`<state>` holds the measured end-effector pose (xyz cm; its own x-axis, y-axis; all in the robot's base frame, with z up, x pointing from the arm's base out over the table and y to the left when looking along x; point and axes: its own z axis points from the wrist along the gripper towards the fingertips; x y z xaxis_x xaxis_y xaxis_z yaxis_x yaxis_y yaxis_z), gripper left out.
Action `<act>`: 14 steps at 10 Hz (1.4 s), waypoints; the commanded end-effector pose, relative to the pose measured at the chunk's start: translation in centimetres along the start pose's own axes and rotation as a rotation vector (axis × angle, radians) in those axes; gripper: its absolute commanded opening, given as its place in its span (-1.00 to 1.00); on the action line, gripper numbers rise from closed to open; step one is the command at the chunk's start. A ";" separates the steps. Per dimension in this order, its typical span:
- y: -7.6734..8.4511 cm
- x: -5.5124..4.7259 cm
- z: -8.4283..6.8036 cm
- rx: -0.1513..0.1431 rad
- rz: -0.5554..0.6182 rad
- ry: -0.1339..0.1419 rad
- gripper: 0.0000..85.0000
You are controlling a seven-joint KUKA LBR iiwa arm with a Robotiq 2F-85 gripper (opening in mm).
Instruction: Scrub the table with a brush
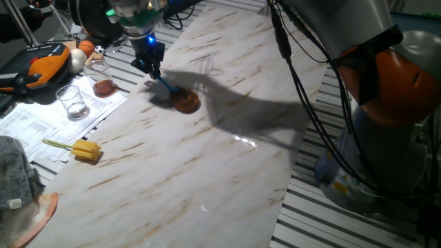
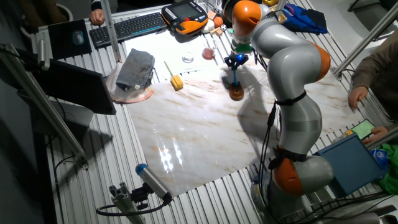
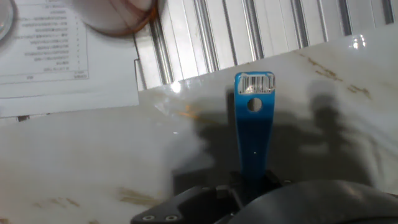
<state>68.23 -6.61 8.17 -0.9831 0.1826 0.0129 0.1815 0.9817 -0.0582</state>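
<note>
The table (image 1: 207, 158) is a long white marble-patterned slab with tan streaks; it also shows in the other fixed view (image 2: 205, 130) and in the hand view (image 3: 93, 155). The brush has a blue handle (image 1: 165, 84) and a round reddish-brown head (image 1: 187, 102) that rests on the slab. My gripper (image 1: 152, 67) is shut on the upper part of the handle and holds the brush slanted, head down. In the other fixed view the gripper (image 2: 236, 61) stands above the brush head (image 2: 236, 94). In the hand view the blue handle (image 3: 253, 124) sticks up from between the jaws; the head is hidden.
A yellow sponge on a stick lies on the slab near its left edge. Left of the slab on the grating: a glass (image 1: 72, 102), a glass with reddish liquid (image 1: 102, 79), papers (image 1: 41, 117), an orange pendant (image 1: 45, 62), a grey cloth (image 1: 17, 172). The arm's base (image 1: 386, 138) stands at the right.
</note>
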 end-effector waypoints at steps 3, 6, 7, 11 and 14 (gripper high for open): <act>1.5 -0.8 0.0 -0.010 0.059 0.009 -1.00; 4.7 -0.4 -1.0 0.008 0.148 0.030 -1.00; 5.6 0.2 -0.9 0.013 0.170 0.027 -1.00; 6.8 2.5 -0.7 0.050 0.150 0.021 -1.00; 3.6 2.0 -0.1 0.021 0.038 0.015 -1.00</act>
<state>66.95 -2.32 8.07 -0.9723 0.2323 0.0244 0.2298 0.9700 -0.0787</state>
